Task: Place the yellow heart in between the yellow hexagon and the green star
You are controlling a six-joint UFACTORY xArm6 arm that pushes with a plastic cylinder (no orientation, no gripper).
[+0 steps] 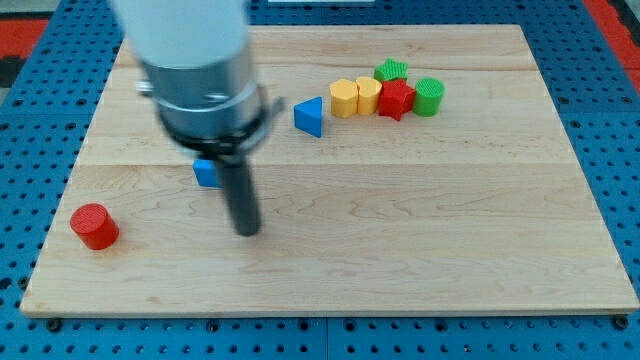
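No pincer here: my tip (pixel 247 230) rests left of the surface (pixel 420 230) centre, holding nothing. Yellow heart (pixel 369 94) sits near the top edge, touching yellow hexagon (pixel 345 98), just below green star (pixel 391 70); the bottom-right stands open.

— What sits nearest the red star (pixel 396 99)?
— A green cylinder (pixel 429 96) touches its right; a blue triangle (pixel 310 116) lies left.
— Farther off?
— A blue block (pixel 206 173), then a red cylinder (pixel 95 225), both on the wooden desk (pixel 450 220).
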